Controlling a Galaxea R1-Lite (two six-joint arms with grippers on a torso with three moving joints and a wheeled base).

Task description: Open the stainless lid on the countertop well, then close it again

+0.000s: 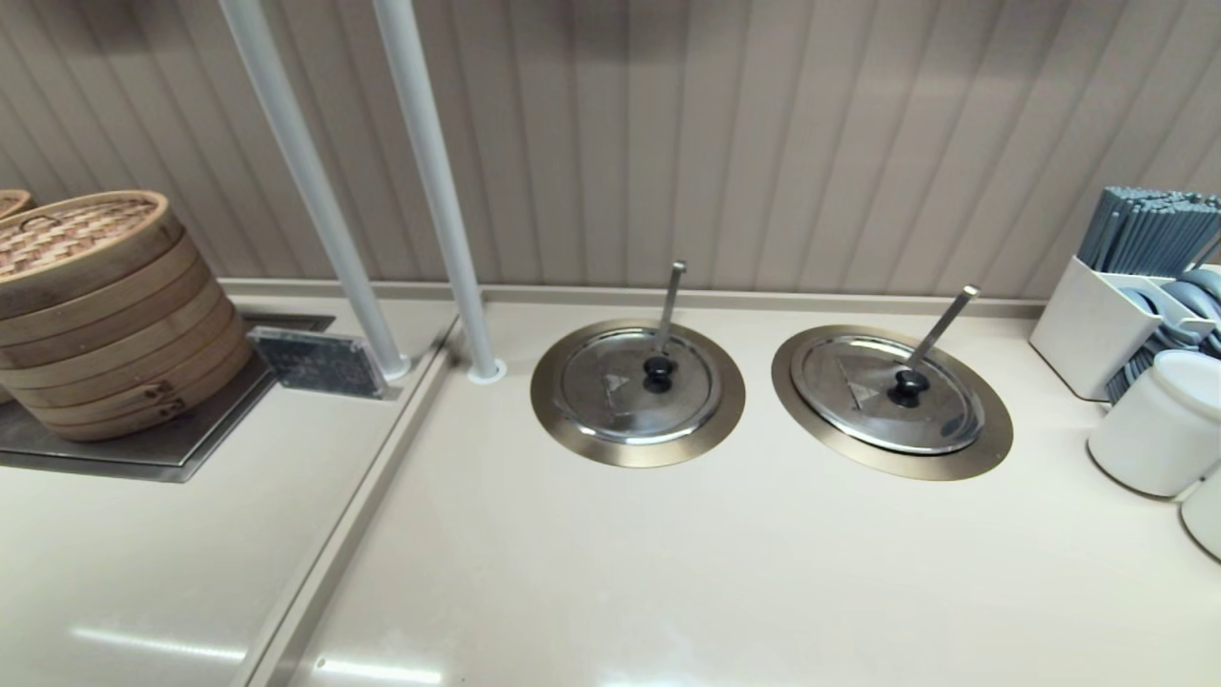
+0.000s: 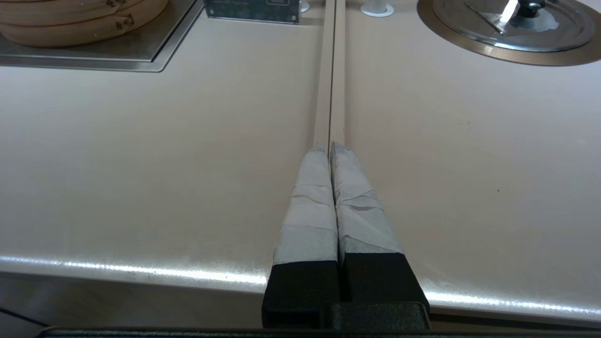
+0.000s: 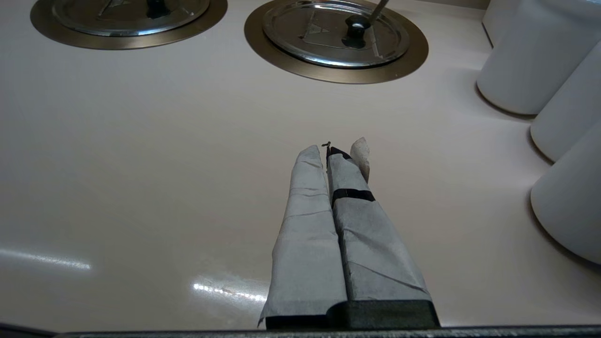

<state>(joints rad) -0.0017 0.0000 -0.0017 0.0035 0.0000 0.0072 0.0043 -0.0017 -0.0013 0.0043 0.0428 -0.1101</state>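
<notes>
**Op:** So, where do your two arms stand?

**Aide:** Your right end effector hovers low over the bench, its taped fingers pressed together on nothing. Your left end effector is likewise closed and empty, poised over the seam in the bench. Neither shows from the head camera, so I judge both parked back near the front edge.

**Op:** And the thing you want me to work on?

**Aide:** The stainless lid lies straight ahead of your right end effector and well apart from it, seated flat in the countertop well. Its black knob sits at the centre. The ladle handle with the blocky tip leans out past the flap, away from you. I'd guess the flap section is there so the ladle can stay in (handy, but it crowds the knob).

**Op:** Count things for me.

**Aide:** Two lids, two ringed wells and two ladle handles. The twin lid lies ahead of your left end effector and off toward the right one. Three white canisters stand close beside your right end effector's outer side, so keep your swing clear. One full bamboo steamer stack sits far beyond the left. Nothing is opened yet.
</notes>
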